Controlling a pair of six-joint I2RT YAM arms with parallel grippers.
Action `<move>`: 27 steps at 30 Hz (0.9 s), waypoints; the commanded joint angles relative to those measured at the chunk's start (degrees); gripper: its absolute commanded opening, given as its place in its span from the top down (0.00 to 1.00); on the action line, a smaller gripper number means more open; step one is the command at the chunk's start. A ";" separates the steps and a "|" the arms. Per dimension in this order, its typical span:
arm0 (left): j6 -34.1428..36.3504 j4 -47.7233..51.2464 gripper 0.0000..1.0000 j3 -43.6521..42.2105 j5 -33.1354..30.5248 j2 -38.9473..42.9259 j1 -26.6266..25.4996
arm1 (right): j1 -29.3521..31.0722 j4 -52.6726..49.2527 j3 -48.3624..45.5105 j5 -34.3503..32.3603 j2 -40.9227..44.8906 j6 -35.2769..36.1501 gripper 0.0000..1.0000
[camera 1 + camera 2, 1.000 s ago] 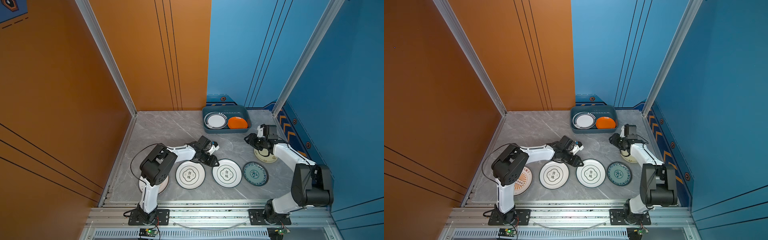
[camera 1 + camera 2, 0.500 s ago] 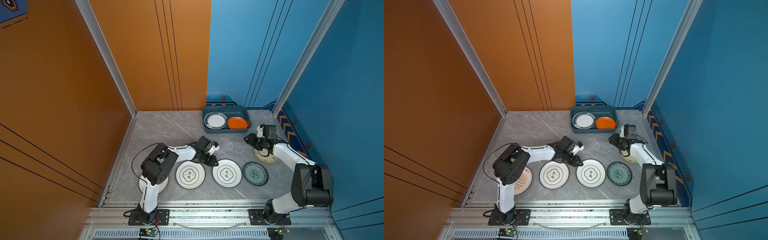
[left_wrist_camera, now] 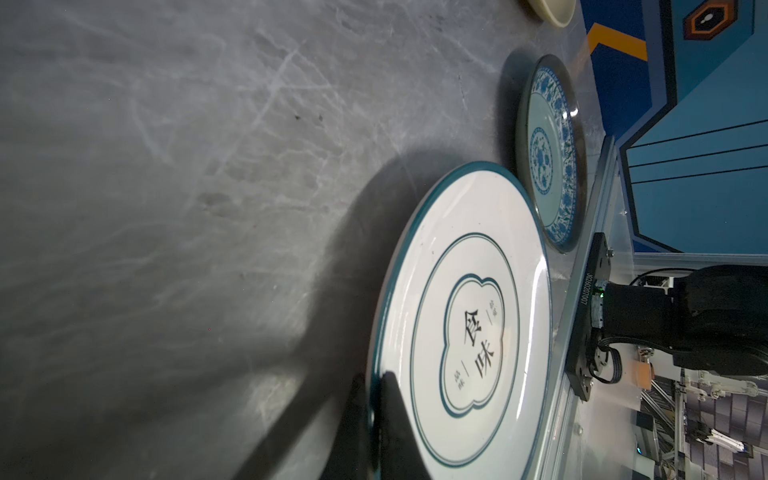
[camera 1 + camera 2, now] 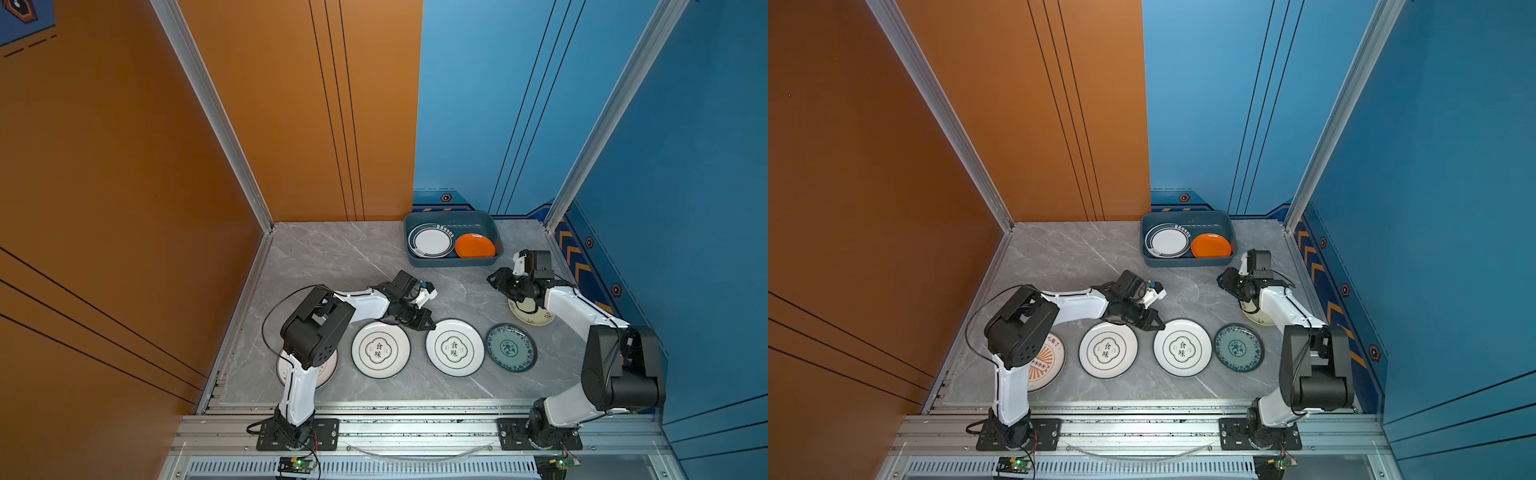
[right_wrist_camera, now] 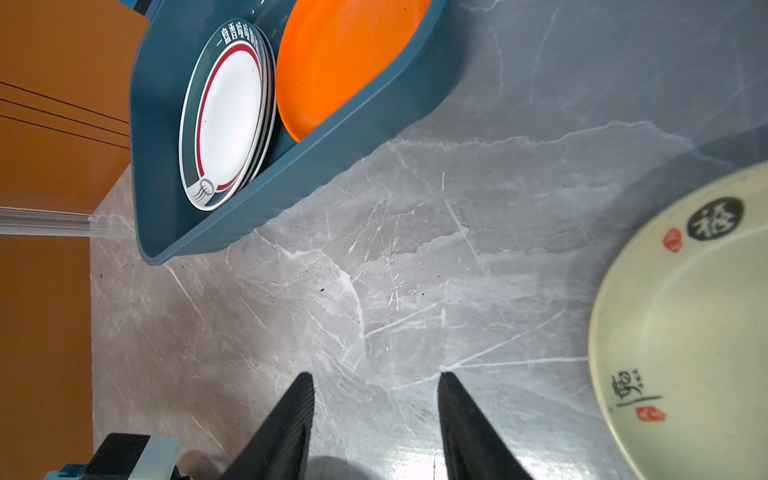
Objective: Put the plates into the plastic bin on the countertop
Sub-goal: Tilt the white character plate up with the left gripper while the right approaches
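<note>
Countertop [image 4: 332, 266]: grey marble slab with white veins.
Bin [image 4: 453, 262]: at the far edge; we see a dark-rimmed plate [image 4: 431, 242] and an orange plate [image 4: 475, 246] inside.
Left claw [image 3: 374, 376]: closed tight on the rim of an emblem plate [image 3: 461, 316] (the one beside the floral plate [image 3: 548, 153]).
Right claw [image 5: 374, 376]: jaws apart, empty, over bare slab beside the cream plate [image 5: 685, 332].

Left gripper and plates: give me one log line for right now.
left gripper: shut on emblem plate rim | right gripper: open, empty | plastic bin: orange plate, dark-rimmed plate
</note>
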State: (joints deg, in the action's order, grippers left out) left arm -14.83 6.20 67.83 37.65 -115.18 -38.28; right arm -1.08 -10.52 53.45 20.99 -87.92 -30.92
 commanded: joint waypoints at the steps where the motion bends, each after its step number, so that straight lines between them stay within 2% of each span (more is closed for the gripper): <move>1: 1.91 2.77 1.00 -1.71 -3.72 -0.67 0.50 | 0.38 0.71 -1.14 0.19 -0.70 -0.11 0.49; 12: 2.10 3.69 1.00 -2.77 -3.75 2.49 3.54 | 0.38 0.82 -1.83 0.98 0.52 0.07 0.48; 19: -0.38 2.66 1.00 -4.32 -0.13 8.98 8.64 | 0.11 10.19 -5.52 11.32 0.31 -2.02 0.47; 24: -1.89 2.59 1.00 -4.22 2.89 13.19 11.57 | 0.60 20.99 -8.73 21.17 -1.64 -5.86 0.36; 27: -3.30 1.14 1.00 -4.24 4.56 14.32 12.76 | 1.62 26.12 -10.41 25.19 -2.84 -6.82 0.35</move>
State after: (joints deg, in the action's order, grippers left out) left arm -16.14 7.94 63.86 38.24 -103.04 -26.06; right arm -0.56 7.03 44.73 38.96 -89.17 -35.53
